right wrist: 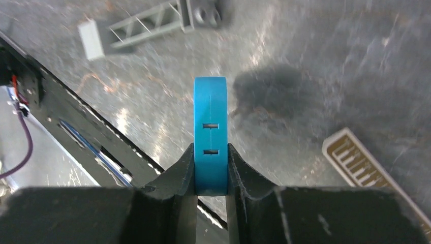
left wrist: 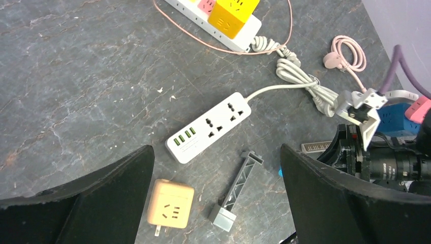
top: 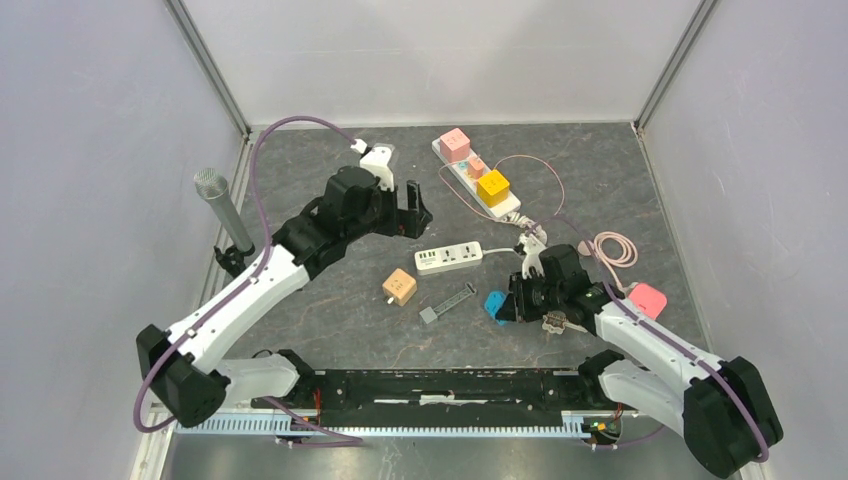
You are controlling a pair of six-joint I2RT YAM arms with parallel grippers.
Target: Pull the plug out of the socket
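My right gripper (top: 512, 303) is shut on a blue plug (right wrist: 210, 127), held off the table in front of the right arm; the plug also shows in the top view (top: 495, 304). Its slotted face points toward the wrist camera. A white power strip (top: 449, 258) with green USB ports lies mid-table with its sockets empty, also seen in the left wrist view (left wrist: 208, 127). My left gripper (top: 412, 213) is open and empty, hovering behind and left of this strip. A tan cube adapter (left wrist: 170, 203) lies on the table below and in front of its fingers.
A long white strip (top: 478, 180) at the back holds a pink cube (top: 455, 145), a small pink plug and a yellow cube (top: 492, 187). A grey bar (top: 447, 303), a coiled pink cable (top: 615, 250), a pink block (top: 648, 299) and a grey cylinder (top: 225, 210) lie around.
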